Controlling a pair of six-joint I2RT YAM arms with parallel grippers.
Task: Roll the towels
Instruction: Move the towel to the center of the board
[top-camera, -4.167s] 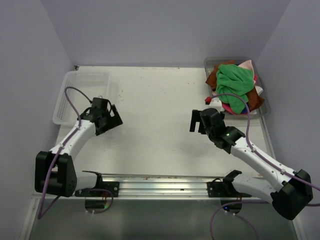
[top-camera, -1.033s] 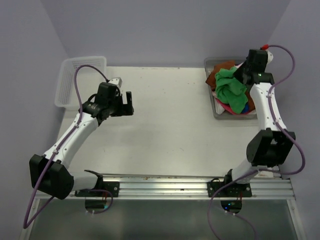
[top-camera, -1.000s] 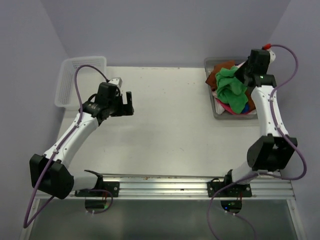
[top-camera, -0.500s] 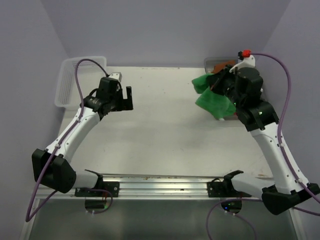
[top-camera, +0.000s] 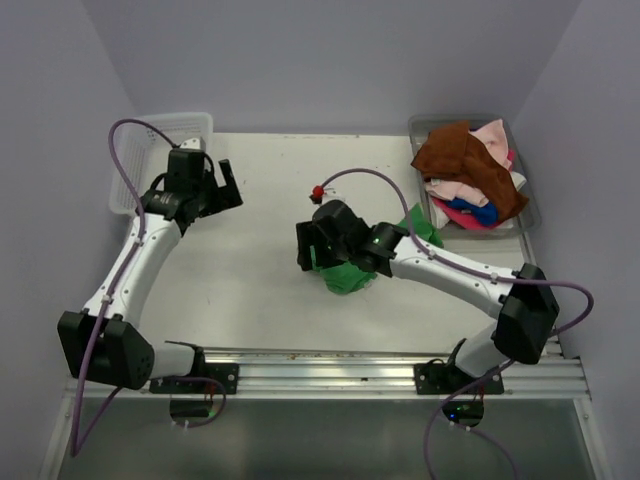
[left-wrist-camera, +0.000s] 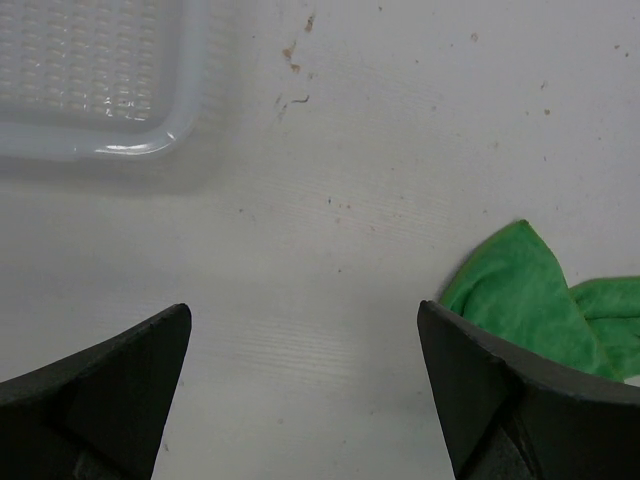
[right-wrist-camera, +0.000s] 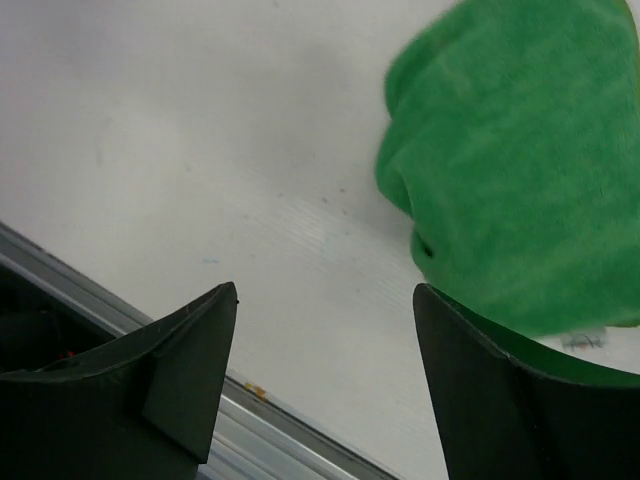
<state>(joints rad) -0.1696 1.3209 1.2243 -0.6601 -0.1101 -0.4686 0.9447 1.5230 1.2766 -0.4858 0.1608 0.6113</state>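
A bright green towel (top-camera: 347, 276) lies crumpled on the table right of the middle; it also shows in the right wrist view (right-wrist-camera: 510, 160) and the left wrist view (left-wrist-camera: 525, 300). My right gripper (top-camera: 312, 252) (right-wrist-camera: 326, 300) hangs over the towel's left edge, open, with only bare table between its fingers. More towels lie heaped in the grey tray (top-camera: 413, 128) at the back right: a rust brown towel (top-camera: 462, 158), a pale pink towel (top-camera: 492, 134) and a blue towel (top-camera: 472, 212). My left gripper (top-camera: 222, 183) (left-wrist-camera: 305, 310) hovers open over the back left of the table, holding nothing.
A white mesh basket (top-camera: 165, 125) (left-wrist-camera: 90, 80) stands at the back left corner, just behind my left gripper. The metal rail (top-camera: 320, 362) (right-wrist-camera: 120, 300) runs along the near edge. Walls close in the table on three sides.
My right arm carried the green towel from the tray to the middle of the table and its jaws opened, letting it go. My left gripper drew back toward the basket.
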